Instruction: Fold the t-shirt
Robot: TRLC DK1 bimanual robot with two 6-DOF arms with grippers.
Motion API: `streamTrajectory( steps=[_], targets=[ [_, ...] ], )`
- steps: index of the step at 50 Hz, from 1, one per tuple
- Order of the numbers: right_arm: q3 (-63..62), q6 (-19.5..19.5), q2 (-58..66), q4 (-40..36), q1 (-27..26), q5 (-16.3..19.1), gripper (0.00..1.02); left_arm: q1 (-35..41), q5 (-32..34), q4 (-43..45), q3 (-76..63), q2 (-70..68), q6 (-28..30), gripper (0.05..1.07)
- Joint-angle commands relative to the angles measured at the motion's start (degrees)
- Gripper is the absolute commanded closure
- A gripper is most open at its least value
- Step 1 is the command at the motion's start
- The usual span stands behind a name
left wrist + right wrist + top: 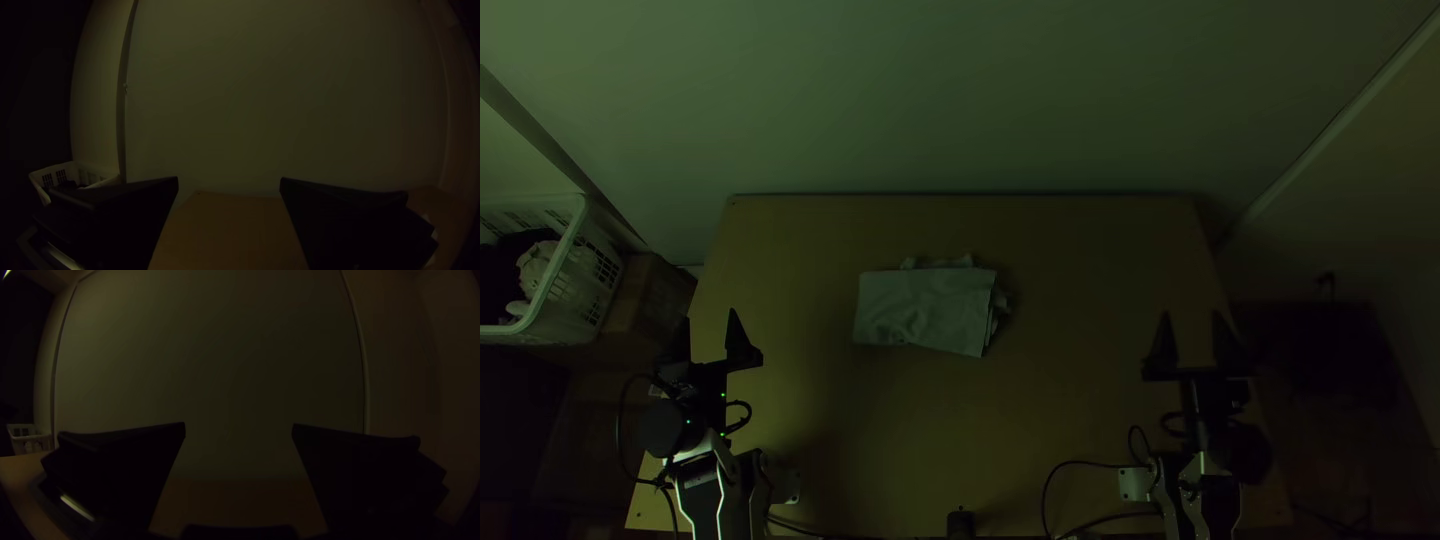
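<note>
Grey in the top view, the shirt (pixel 925 308) lies folded on the table (pixel 1080 400), loose edges (pixel 1000 300) jutting; if I pinch only its upper layer, folds could drag open. In the left wrist view my left gripper (pixel 229 178) gapes; in the right wrist view my right gripper (pixel 239 424) does too, and closing too high could miss.

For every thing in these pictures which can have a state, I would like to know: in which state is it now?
T-shirt: folded into a roughly rectangular bundle, with bits of cloth sticking out at its far and right edges.
Left hand: open, nothing between its fingers.
Right hand: open, nothing between its fingers.
White basket: open-topped, with dark and light things inside.
</note>
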State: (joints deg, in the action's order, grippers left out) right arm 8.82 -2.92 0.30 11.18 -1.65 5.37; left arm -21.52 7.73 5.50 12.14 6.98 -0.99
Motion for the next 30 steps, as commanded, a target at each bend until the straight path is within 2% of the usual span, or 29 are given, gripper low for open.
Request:
streamTrajectory(
  steps=[1, 10, 22, 30],
  targets=[
    [-3.81, 0.54, -0.65, 1.74, 0.07, -0.18, 0.04, 0.95, 0.36, 0.04, -5.02, -7.25, -0.32, 0.1],
    [-8.73, 1.07, -0.65, 1.65, -0.37, -0.27, 0.04, 2.45, -0.08, -0.66, -7.13, -7.25, -0.32, 0.1],
    [-8.64, 1.34, -0.65, -9.51, -2.04, -0.27, 0.04, 2.62, -0.52, -1.81, -12.14, -7.25, -0.41, 0.09],
    [-8.47, 0.81, -0.47, -10.56, -5.12, -0.71, 0.04, 2.27, -1.31, -4.62, -12.14, -7.07, -1.29, 0.1]
  ],
)
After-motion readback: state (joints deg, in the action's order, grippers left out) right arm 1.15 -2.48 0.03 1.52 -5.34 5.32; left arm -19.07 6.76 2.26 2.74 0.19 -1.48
